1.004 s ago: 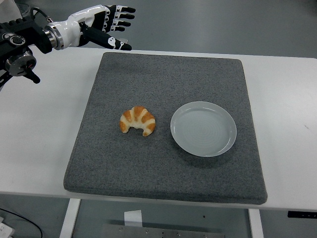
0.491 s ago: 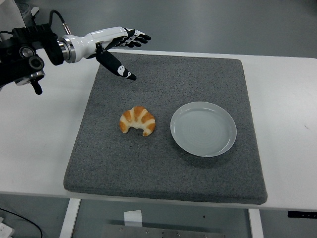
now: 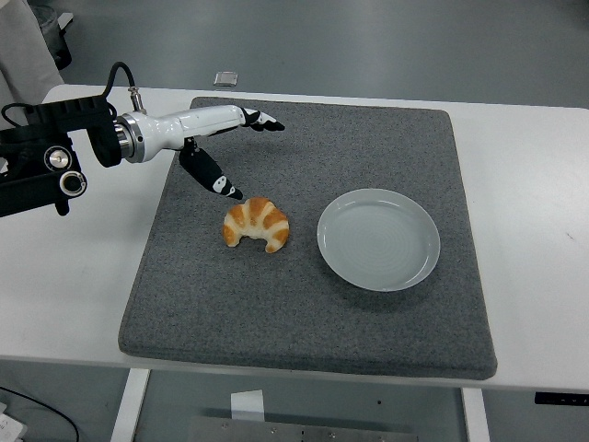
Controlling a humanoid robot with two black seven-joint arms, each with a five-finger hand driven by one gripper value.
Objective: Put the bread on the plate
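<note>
We see a white table (image 3: 64, 276) carrying a grey mat (image 3: 304, 313) that covers most of its middle. On the mat, a little left of its centre, lies the bread (image 3: 257, 225), a golden croissant with its curved back toward the far edge and its two tips pointing toward the near edge. Just to its right, apart from it by a narrow strip of mat, sits the plate (image 3: 378, 239), round, pale and bare. Our left hand (image 3: 221, 138) comes in from the table's left edge and reaches over the mat's far left corner area. Its fingers (image 3: 262, 121) are stretched out flat and close together, pointing right toward the mat's far edge, while the thumb (image 3: 212, 174) hangs down and forward, wide apart from them, so the hand is spread and holds nothing. The thumb tip ends just beside the bread's far left side, very near it; we cannot tell whether it touches the crust. The bread thus lies below and slightly right of the hand, toward the near edge, with the fingers well beyond it. A small grey object (image 3: 225, 78) lies on the floor past the table's far edge.
</note>
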